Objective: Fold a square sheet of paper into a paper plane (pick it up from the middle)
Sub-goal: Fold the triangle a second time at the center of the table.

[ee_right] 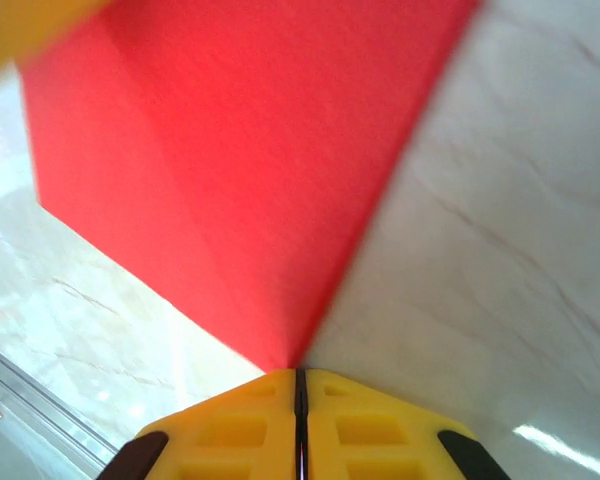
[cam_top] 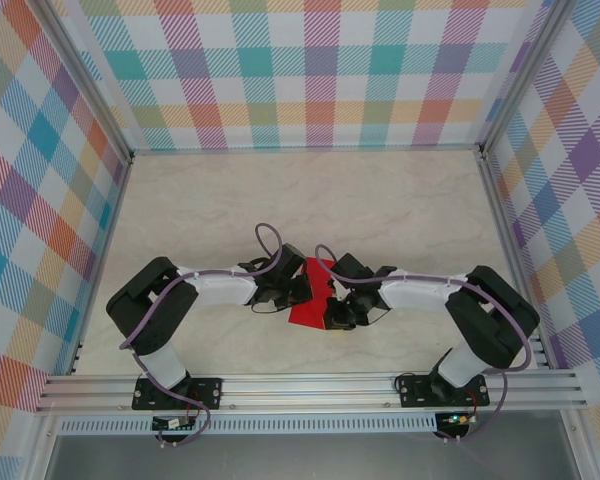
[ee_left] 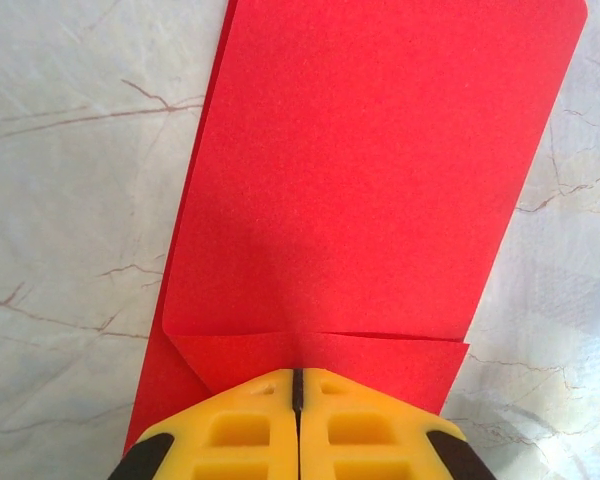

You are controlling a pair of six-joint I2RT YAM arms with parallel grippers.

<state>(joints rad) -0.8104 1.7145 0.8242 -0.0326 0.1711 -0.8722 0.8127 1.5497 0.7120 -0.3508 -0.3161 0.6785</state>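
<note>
Table: marble top (cam_top: 380, 200) is lying between checked walls (cam_top: 320, 60).
Paper: red paper (cam_top: 308, 302) is lying toward 6 o'clock; thin, floppy, best pinched at edges.
Claws: left gripper (ee_left: 298, 385) at its 9 o'clock, right gripper (ee_right: 300, 380) at 3 o'clock, both squeezing it.

the arms (cam_top: 220, 288) hide much of the red paper (cam_top: 305, 310), blurred and cropped at the right wrist.

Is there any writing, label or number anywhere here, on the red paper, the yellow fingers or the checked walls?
No text can be read anywhere.
red sheet of paper: plain, no marks.
yellow fingers: no lettering.
checked walls: pattern only.
small boards at the arm bases: too small to read.
</note>
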